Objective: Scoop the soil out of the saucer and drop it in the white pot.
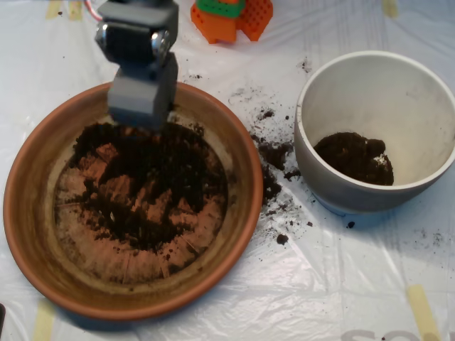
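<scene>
Hovering scoop (142,99) over saucer's (28,213) far rim; jaw state unclear.
Spilled crumbs (274,167) lay between saucer and white pot (341,192); orange block (231,18) stood behind.

Tool (142,99) mouth hidden from above.

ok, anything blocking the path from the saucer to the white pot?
Nothing visible stands between them. The saucer and white pot sit side by side with a bare gap, only spilled soil crumbs on the plastic sheet. The scoop hangs over the saucer's upper edge.
</scene>
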You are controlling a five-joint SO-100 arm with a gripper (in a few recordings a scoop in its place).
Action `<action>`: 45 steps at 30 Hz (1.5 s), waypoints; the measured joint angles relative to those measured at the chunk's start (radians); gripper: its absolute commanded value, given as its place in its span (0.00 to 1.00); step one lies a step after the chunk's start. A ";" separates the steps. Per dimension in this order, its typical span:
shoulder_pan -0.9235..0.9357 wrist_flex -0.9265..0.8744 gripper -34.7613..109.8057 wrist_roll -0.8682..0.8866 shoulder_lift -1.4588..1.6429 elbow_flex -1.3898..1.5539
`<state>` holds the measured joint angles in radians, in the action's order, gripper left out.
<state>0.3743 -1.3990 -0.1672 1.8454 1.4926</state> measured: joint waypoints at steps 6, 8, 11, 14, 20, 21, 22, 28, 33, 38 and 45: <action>-0.196 -0.087 0.24 0.003 0.100 -0.049; -0.267 -0.112 0.24 0.005 0.107 -0.071; -0.364 -0.156 0.24 -0.002 0.101 -0.124; -0.453 -0.206 0.24 -0.003 0.060 -0.219; -0.620 -0.308 0.24 -0.018 -0.098 -0.419; -0.646 -0.325 0.24 -0.018 -0.127 -0.453; -0.672 -0.341 0.24 -0.018 -0.152 -0.482; -0.790 -0.393 0.24 -0.031 -0.282 -0.609; -0.802 -0.393 0.31 -0.031 -0.377 -0.698; -0.804 -0.394 0.38 -0.025 -0.422 -0.730; -0.804 -0.394 0.45 -0.015 -0.422 -0.749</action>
<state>-0.4295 -1.7932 -0.1825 1.4235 0.7440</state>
